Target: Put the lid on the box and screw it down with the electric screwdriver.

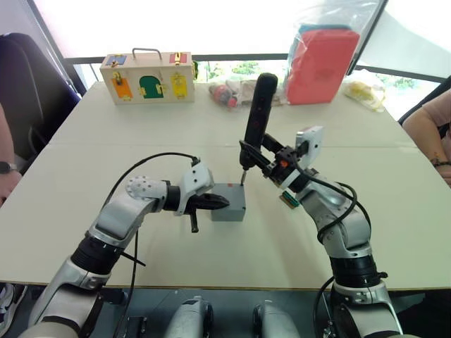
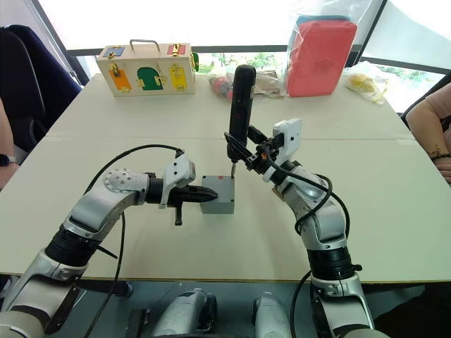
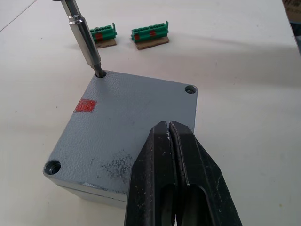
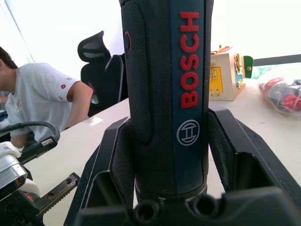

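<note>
Right hand (image 2: pixel 248 156) clamps the electric screwdriver (image 2: pixel 240 105) upright, bit in a corner hole of the lid (image 3: pixel 127 127) on the box (image 1: pixel 229 204); left hand (image 3: pixel 170 141), fingers pressed together, rests on the lid.

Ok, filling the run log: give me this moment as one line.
lid on box | right claw holds electric screwdriver, bit in corner hole | left claw shut, pressing lid

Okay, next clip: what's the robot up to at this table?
The right gripper holds the slim black electric screwdriver upright, its metal bit set in a corner hole of the flat grey lid, which already sits on the small grey box. The left gripper, fingers shut, presses down on the lid.
</note>
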{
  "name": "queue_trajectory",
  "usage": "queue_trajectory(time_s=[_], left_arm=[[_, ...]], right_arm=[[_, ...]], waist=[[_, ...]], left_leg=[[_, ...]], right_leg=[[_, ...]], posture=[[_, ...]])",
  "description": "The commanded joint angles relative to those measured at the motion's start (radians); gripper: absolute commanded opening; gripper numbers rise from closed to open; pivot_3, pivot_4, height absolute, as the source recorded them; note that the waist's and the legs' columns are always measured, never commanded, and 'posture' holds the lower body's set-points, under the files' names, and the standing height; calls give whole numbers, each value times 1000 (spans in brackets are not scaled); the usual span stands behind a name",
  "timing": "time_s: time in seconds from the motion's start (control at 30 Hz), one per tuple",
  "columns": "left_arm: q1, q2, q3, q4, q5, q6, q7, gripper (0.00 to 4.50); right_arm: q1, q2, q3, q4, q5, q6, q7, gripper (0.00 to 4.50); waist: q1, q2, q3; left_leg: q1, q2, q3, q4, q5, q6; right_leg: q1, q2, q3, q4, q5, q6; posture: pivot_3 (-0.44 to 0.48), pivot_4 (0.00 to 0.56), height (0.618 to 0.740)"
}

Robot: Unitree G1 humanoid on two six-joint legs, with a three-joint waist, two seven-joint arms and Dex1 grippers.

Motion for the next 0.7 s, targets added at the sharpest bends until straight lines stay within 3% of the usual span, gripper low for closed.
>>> queue_trajectory(time_s=[0.03,0.23,0.7], left_arm=[[16,6,-9,10,19,7,3,0],[21,3,-6,15,20,5,6,0],[20,2,-5,32,25,-2,3,0]], right_arm=[[44,-16,32,63,-63,15,-6,1929],[60,-3,41,79,-73,-8,-13,1929],[144,-6,114,67,-121,-43,-8,1929]], waist=[[0,0,0],[0,0,-1],[-1,-1,-15]], left_leg=[[1,0,0,0,0,0],[14,0,0,-3,-3,2],[15,0,-1,-4,-4,1]], right_leg=[[1,0,0,0,0,0],[11,-1,0,-4,-3,-3],[10,-8,-2,-5,-6,-9]], posture=[[0,150,740],[0,150,740],[0,150,740]])
